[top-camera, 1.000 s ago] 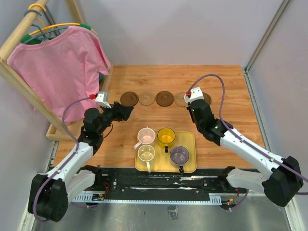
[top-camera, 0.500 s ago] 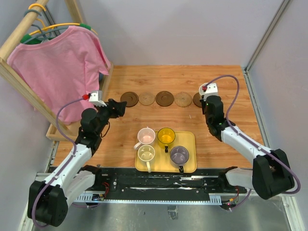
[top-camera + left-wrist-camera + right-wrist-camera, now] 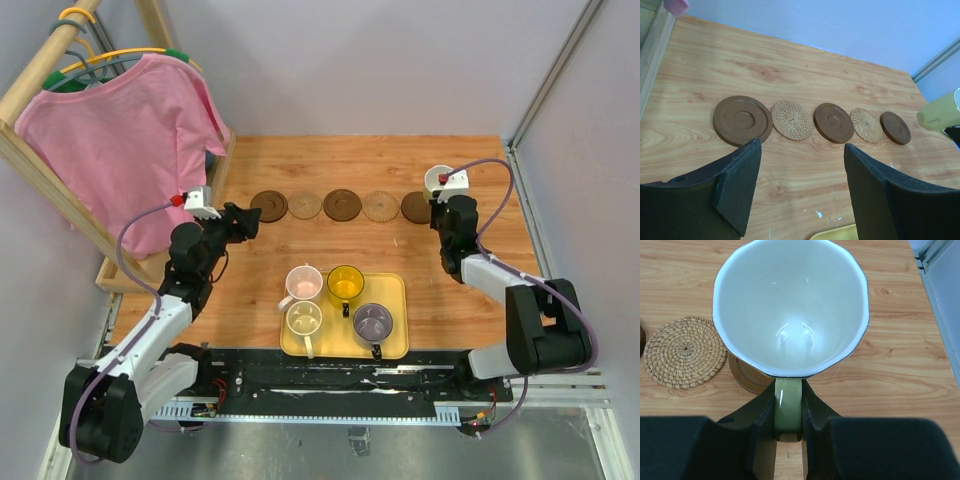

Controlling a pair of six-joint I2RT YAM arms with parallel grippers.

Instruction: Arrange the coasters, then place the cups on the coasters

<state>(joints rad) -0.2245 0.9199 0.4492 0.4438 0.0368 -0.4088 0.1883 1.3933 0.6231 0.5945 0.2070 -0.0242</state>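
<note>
On the wooden table (image 3: 300, 160), the right gripper (image 3: 788, 424), pinching the white mug (image 3: 790, 305) by its handle, has swung out over the end coaster (image 3: 743, 376) near the far right corner; lowering should follow. The left gripper (image 3: 802, 185) stands spread, empty.

The dark brown coasters (image 3: 742, 120) carry concentric ringed grooves, and the tan coasters (image 3: 792, 119) show a woven spiral pattern. Cups recorded: pale pink cup (image 3: 304, 283), yellow cup (image 3: 346, 284), cream-beige cup (image 3: 303, 319), grey-purple cup (image 3: 373, 322), and a fifth cup (image 3: 790, 305), pale green-white inside with a thin dark rim line and a green handle. The tray (image 3: 395, 290) is yellow, the surface (image 3: 350, 160) orange-brown wood grain, the shirt (image 3: 120, 140) pink, the jaws black.
</note>
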